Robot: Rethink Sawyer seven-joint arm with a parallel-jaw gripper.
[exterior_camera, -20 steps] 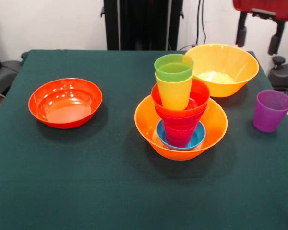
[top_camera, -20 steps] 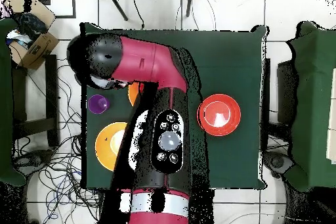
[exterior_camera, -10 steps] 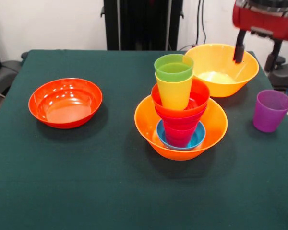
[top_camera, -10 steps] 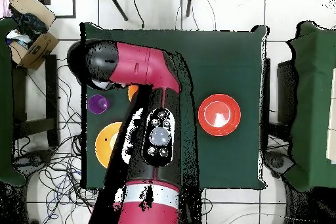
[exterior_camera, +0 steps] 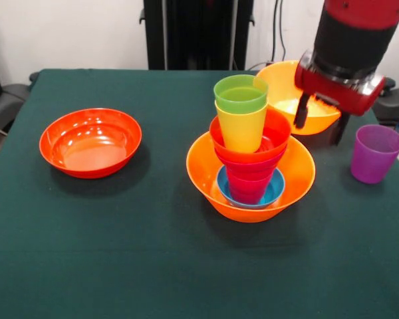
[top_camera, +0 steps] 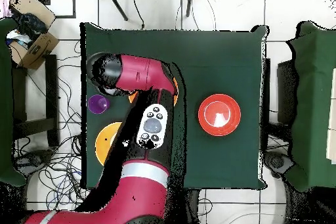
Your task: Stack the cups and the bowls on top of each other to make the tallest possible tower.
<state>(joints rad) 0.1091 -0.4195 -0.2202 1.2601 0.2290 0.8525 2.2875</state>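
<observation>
— What is seen from the front?

— The tower (exterior_camera: 251, 156) is seen right of the worktop's (exterior_camera: 120, 246) middle: a large orange bowl (exterior_camera: 206, 173) holds a small blue bowl (exterior_camera: 274, 191), from which magenta and crimson-pink pieces rise into a small red-orange bowl (exterior_camera: 276, 129). A yellow cup (exterior_camera: 241, 127) is nested in that bowl, with a green cup (exterior_camera: 241, 93) on top. A wide red-orange bowl (exterior_camera: 90, 141) is set well apart on the left. A second large orange bowl (exterior_camera: 284, 83) is placed behind the tower, and a purple cup (exterior_camera: 374, 153) stands alone near the right edge.

— And the tool?

— The tool (exterior_camera: 320, 118) is hung between the tower and the purple cup, in front of the far orange bowl (partly hiding it). Its two dark fingers (exterior_camera: 301, 111) are held apart, and nothing is gripped.

— From overhead?

— Much is covered by the red arm (top_camera: 147, 113). The purple cup (top_camera: 98, 104) is seen near the worktop's left edge, just beside the arm's end. A large orange bowl (top_camera: 106, 144) lies below it, and the wide red-orange bowl (top_camera: 219, 114) to the right. Of the tower, only orange slivers are shown beside the arm.
</observation>
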